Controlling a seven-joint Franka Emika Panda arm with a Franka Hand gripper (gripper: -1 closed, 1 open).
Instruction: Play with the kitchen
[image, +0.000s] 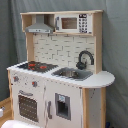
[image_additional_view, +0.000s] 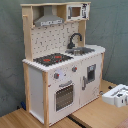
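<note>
The kitchen (image: 64, 95) (image_additional_view: 42, 85) stands upright, made of pale wood with white panels. On its counter are a black-red hob (image: 35, 65) (image_additional_view: 52, 59), a sink (image: 72, 73) (image_additional_view: 82, 50) and a black faucet (image: 85, 59) (image_additional_view: 74, 40). The oven door (image: 27, 107) (image_additional_view: 63, 96) is shut. Up top sit a grey hood (image: 40, 25) (image_additional_view: 48, 19) and a small microwave (image: 72, 23) (image_additional_view: 76, 12). My white gripper (image_additional_view: 116, 95) hangs low at the second exterior view's right edge, in front of the kitchen and apart from it.
A grey curtain (image: 115, 45) (image_additional_view: 112, 30) hangs behind the kitchen. The kitchen stands on wooden boards (image_additional_view: 95, 117) with a seam between them. A pale shape (image: 19, 124) shows at the bottom of the first exterior view.
</note>
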